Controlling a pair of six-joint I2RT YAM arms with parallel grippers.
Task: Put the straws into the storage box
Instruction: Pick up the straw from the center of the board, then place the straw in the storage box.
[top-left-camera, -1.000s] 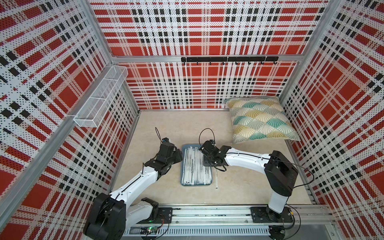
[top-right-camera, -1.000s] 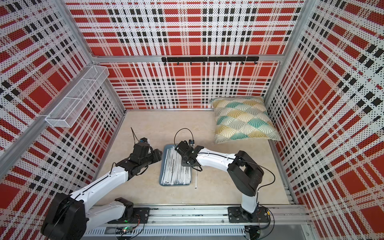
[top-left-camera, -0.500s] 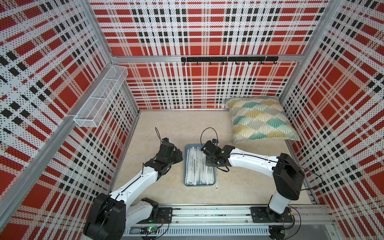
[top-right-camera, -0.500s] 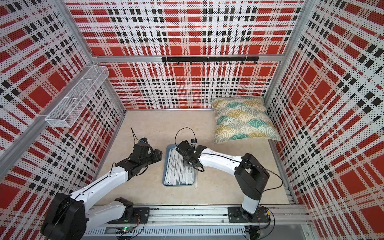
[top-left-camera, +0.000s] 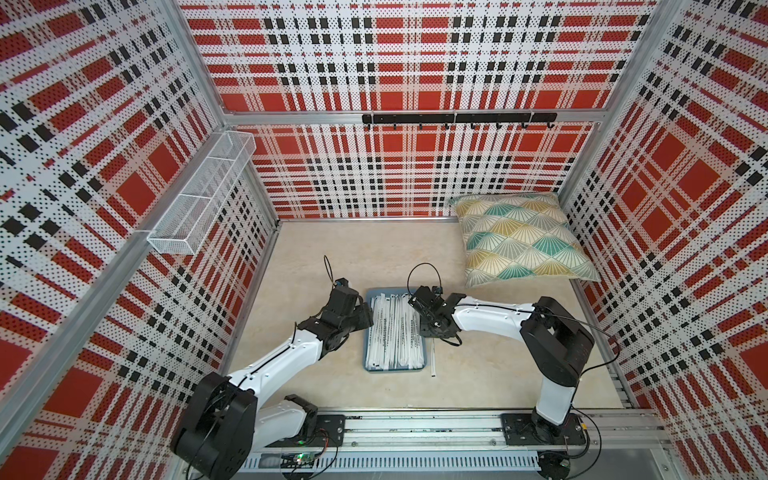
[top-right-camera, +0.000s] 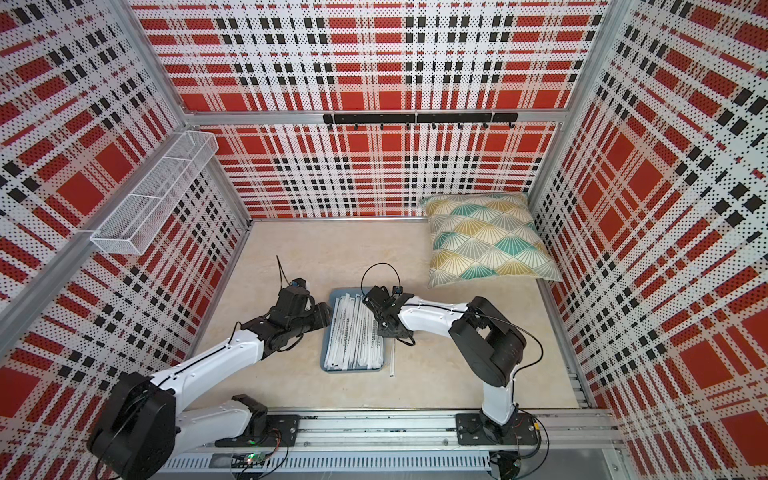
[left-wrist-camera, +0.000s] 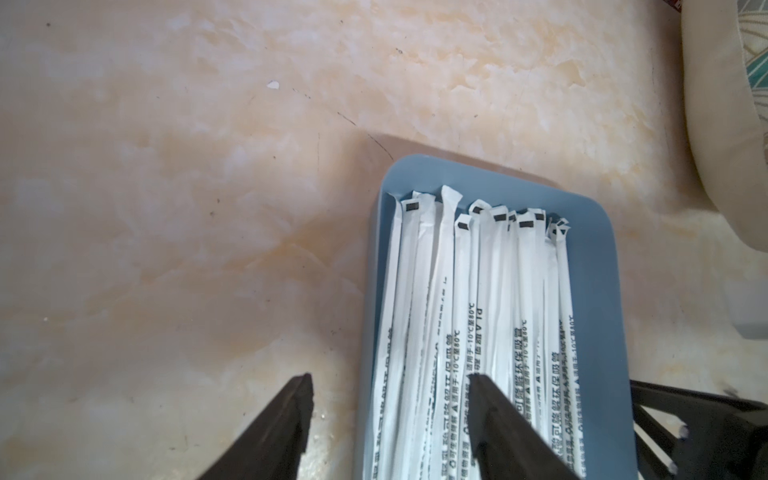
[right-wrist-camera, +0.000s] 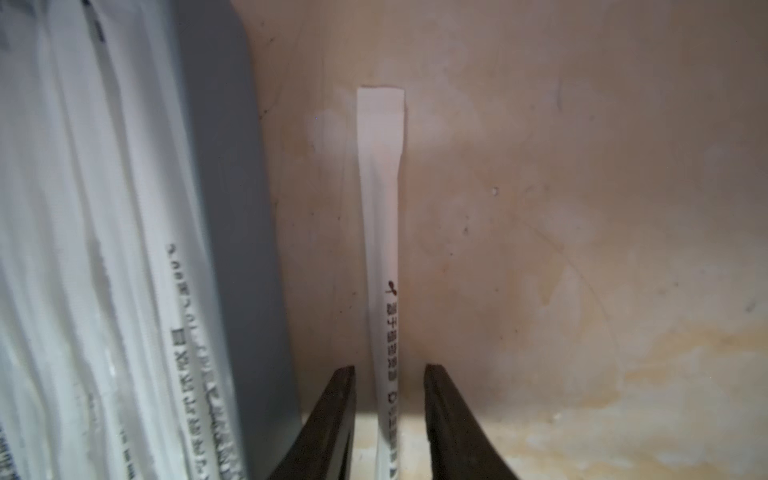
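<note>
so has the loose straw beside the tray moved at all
No. The loose straw lies the same way, as far from the front rail as before.

I work in a lab test cell, not a real room. My left arm (top-left-camera: 282, 361) and right arm (top-left-camera: 490, 322) are bolted to a metal rail (top-left-camera: 415, 426) along the near edge. Perforated plaid panels (top-left-camera: 415, 62) on aluminium posts (top-left-camera: 195, 62) close the left, far and right sides. A mesh basket (top-left-camera: 199, 195) on the left, a hook bar (top-left-camera: 457, 118) on the far wall and a cushion (top-left-camera: 519, 237) far right look homely.
</note>
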